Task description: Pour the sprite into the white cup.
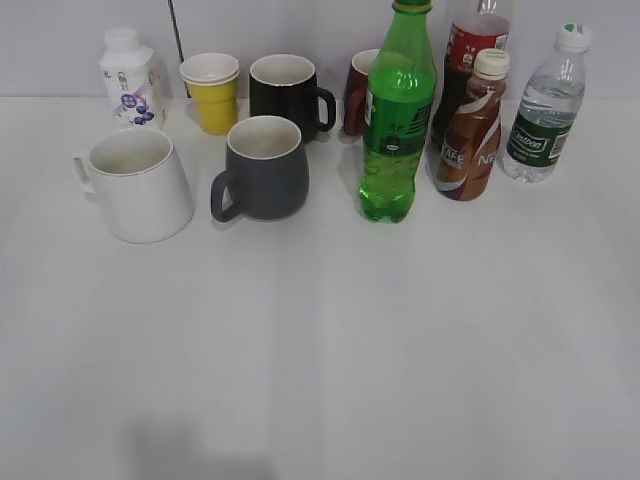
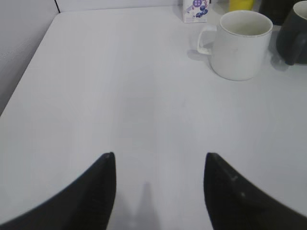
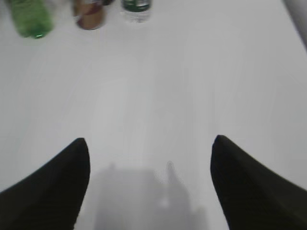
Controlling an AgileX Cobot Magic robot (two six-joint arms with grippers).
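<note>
The sprite (image 1: 396,120) is a tall green bottle with a dark green label, standing upright right of centre; its base shows in the right wrist view (image 3: 29,19) at the top left. The white cup (image 1: 138,185) stands upright at the left, handle to the left, and shows in the left wrist view (image 2: 240,44) at the upper right. My left gripper (image 2: 159,160) is open and empty above bare table, well short of the cup. My right gripper (image 3: 149,143) is open and empty above bare table, well short of the bottles. Neither gripper shows in the exterior view.
A dark grey mug (image 1: 264,168) stands between cup and sprite. Behind are a yellow cup (image 1: 212,92), a black mug (image 1: 287,95), a small white carton (image 1: 130,78), a red-brown cup (image 1: 360,90). Right of the sprite: a cola bottle (image 1: 472,50), a brown coffee bottle (image 1: 473,130), a water bottle (image 1: 545,110).
</note>
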